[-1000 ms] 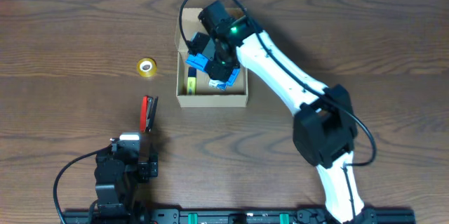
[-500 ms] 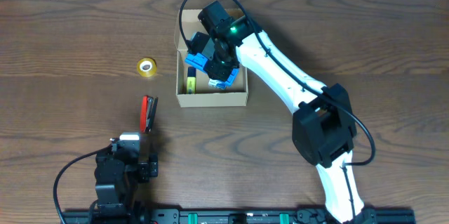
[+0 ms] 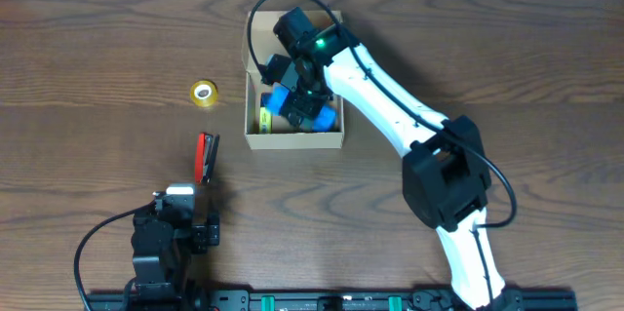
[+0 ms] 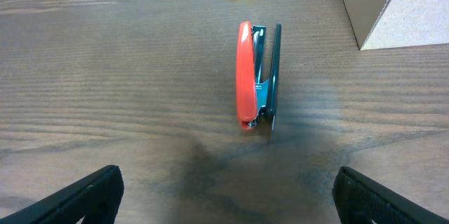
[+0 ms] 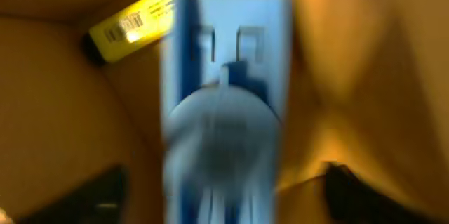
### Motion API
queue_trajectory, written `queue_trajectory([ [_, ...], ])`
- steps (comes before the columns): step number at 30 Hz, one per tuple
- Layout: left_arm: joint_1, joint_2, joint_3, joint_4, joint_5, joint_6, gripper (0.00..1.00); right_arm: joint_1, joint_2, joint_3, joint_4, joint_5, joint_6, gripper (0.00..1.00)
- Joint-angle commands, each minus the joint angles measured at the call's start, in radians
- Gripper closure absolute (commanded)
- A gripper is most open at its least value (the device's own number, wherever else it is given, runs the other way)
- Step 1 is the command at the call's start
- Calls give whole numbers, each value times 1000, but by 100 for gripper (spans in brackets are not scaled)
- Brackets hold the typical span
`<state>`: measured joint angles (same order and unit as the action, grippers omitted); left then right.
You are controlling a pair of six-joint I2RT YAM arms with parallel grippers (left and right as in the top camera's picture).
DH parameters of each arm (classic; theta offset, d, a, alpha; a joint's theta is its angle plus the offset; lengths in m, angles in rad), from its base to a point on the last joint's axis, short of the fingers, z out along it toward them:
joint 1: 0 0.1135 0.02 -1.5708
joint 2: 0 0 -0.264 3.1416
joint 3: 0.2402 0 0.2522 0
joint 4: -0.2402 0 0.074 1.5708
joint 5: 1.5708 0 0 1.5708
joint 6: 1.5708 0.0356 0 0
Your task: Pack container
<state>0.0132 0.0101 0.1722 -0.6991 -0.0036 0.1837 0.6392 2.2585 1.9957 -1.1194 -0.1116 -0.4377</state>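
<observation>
Right tool (image 5: 224,189): lowered into the open box (image 3: 292,140), pointing down at its floor. The wrist view is heavily blurred. Its two fingers show as dark shapes at the lower corners, set wide apart. The blue packet (image 5: 224,62) lies between them, and neither finger visibly touches it. Judgement: the jaws stand open and the packet is loose or just let go, not gripped. The blur prevents certainty.

The tool is held low inside the walls, probably so that the packet settles in the box rather than dropping from a height. A yellow item (image 5: 140,24) lies on the box floor at 10 o'clock from the packet. The packet takes the middle of the floor beside it.

The box surrounds the right tool on all sides. Seen from overhead, it sits on the tabletop (image 3: 97,38) at 11 o'clock from the right arm's base, with its flap at the far edge.

Left tool (image 4: 228,182): fingers spread wide and empty, parked low near the front edge. This looks like a waiting position clear of the working arm. A red stapler (image 4: 245,76) lies flat at 12 o'clock from it, untouched. A tape roll (image 3: 203,94) lies further out along the same line. The box stands at 1 o'clock from the left tool, well apart.

Both the stapler and the tape roll are outside the box, so packing looks incomplete.
</observation>
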Motion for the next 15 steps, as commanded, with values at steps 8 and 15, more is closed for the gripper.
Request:
queue_trajectory([
  [8,6,-6,-13,-3,3,-5,5,31,-82,-1,11,6,-5,1],
  [15,6,-6,-13,-4,3,-5,5,20,-246,-1,-8,-29,1,1],
])
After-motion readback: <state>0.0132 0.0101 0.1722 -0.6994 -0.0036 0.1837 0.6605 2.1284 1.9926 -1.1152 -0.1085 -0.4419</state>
